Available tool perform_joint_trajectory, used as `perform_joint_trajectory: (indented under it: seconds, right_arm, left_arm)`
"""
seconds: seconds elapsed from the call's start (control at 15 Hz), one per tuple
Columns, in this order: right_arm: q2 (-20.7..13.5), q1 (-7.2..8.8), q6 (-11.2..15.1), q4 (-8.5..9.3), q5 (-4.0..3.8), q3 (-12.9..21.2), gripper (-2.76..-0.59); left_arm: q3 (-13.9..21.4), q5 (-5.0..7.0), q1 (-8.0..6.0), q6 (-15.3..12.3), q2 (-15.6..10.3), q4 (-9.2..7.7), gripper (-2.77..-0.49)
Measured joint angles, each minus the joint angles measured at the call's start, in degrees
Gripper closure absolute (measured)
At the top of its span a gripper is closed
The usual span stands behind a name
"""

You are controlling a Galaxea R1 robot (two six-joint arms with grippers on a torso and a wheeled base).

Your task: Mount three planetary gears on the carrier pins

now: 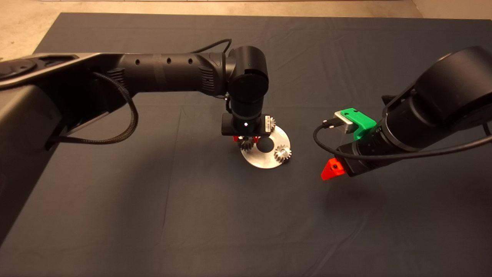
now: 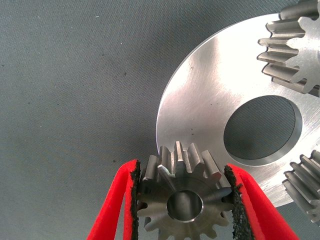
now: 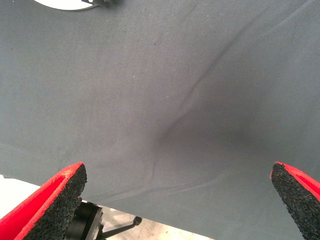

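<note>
The flat silver disc (image 1: 265, 158) with a central hole lies mid-mat. My left gripper (image 1: 245, 140) points down over its near-left rim and is shut on a planetary gear (image 2: 184, 200), held between both pads (image 2: 134, 192) at the disc's (image 2: 210, 95) edge. I cannot tell if this gear sits on a pin. A second gear (image 1: 282, 153) sits on the disc's right side and a third (image 1: 272, 123) at its far rim; both also show in the left wrist view (image 2: 295, 45) (image 2: 307, 182). The carrier pins are hidden by the gears. My right gripper (image 1: 333, 168) hovers open and empty to the right of the disc.
The dark mat (image 1: 153, 215) has soft wrinkles. In the right wrist view the open gripper (image 3: 175, 200) looks across bare mat (image 3: 165, 100), with the disc's rim (image 3: 65, 4) just showing. Bare floor lies beyond the mat's far edge (image 1: 23, 27).
</note>
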Motion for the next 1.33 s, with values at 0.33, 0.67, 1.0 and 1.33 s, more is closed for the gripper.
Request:
perform_joint_trajectory:
  seconds: [0.33,0.67,1.0,1.33]
  right_arm:
    - [0.00,-0.01,0.00,0.00,0.00,0.00,-2.75]
    - [0.00,-0.01,0.00,0.00,0.00,0.00,-2.75]
    - [0.00,-0.01,0.00,0.00,0.00,0.00,-2.75]
    - [0.00,-0.01,0.00,0.00,0.00,0.00,-2.75]
  left_arm:
    - [0.00,0.00,-0.02,0.00,0.00,-0.46,-0.89]
    - [0.13,0.11,-0.16,-0.05,0.00,-1.64,-0.89]
    - [0.35,0.11,-0.16,-0.05,0.00,-2.43,-0.89]
    - [0.36,0.11,-0.16,-0.05,0.02,-2.60,-0.89]
